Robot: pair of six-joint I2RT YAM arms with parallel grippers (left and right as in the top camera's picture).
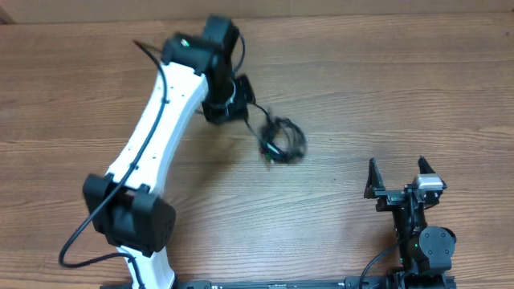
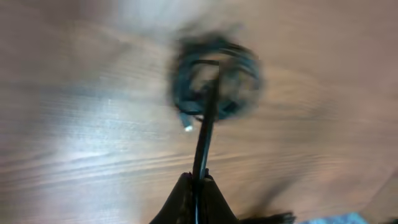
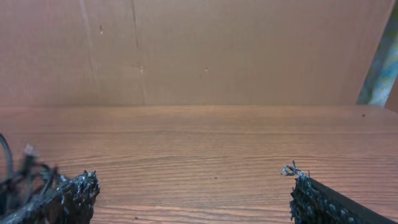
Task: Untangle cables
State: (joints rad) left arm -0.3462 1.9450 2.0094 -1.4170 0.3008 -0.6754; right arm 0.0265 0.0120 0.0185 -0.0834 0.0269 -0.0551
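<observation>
The cables (image 1: 281, 140) form a small blurred black tangle above the wooden table, just right of centre. One strand runs from the tangle up to my left gripper (image 1: 241, 98), which is shut on it. In the left wrist view the cables (image 2: 214, 81) hang as a blurred coil with a small white plug tip (image 2: 188, 127), and a taut strand leads down into my left gripper (image 2: 199, 178). My right gripper (image 1: 398, 178) stands open at the lower right, apart from the tangle. The right wrist view shows my right gripper (image 3: 193, 186) wide with bare table between its fingers and a bit of the cables (image 3: 18, 177) at the far left.
The wooden table (image 1: 361, 80) fills the overhead view. A brown cardboard wall (image 3: 217, 50) stands behind the table's far edge in the right wrist view. The left arm's white link (image 1: 157, 136) crosses the left half of the table.
</observation>
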